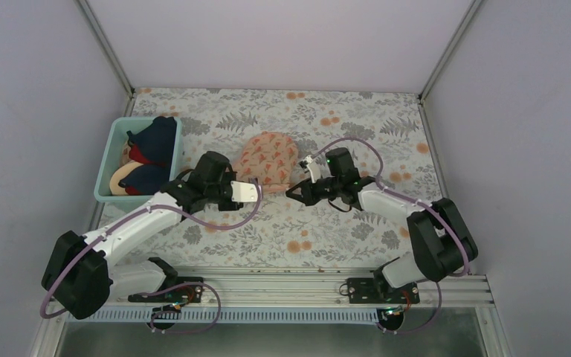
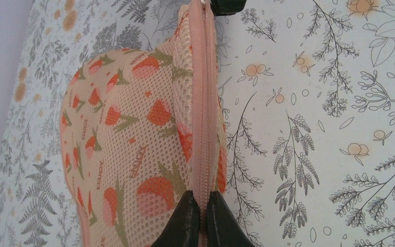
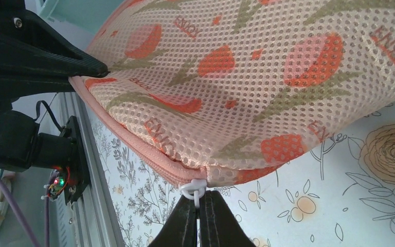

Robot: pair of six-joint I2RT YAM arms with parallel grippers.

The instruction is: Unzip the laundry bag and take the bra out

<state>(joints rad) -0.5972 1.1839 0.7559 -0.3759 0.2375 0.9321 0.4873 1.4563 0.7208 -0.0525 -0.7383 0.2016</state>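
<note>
laundry bag (image 1: 268, 158) is pinched at one end by the left gripper (image 1: 257, 189) and at the other by the right gripper (image 1: 293, 192); the way between them is blocked. teal bin (image 1: 108, 160) stands just outboard of the left wrist, obstructing that side. outboard of the right gripper, bare table (image 1: 386, 126) is passable to the side wall (image 1: 505, 149). behind both grippers, cloth is open to the metal rail (image 1: 282, 277). ahead, past the bag, cloth is open.

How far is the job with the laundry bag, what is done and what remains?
Done: the left gripper pinches the laundry bag at its zipper edge, and the right gripper is shut on the white zipper pull. In hand: opening the zipper, which looks closed. Left: unzip and take out the bra, which is not visible.
</note>
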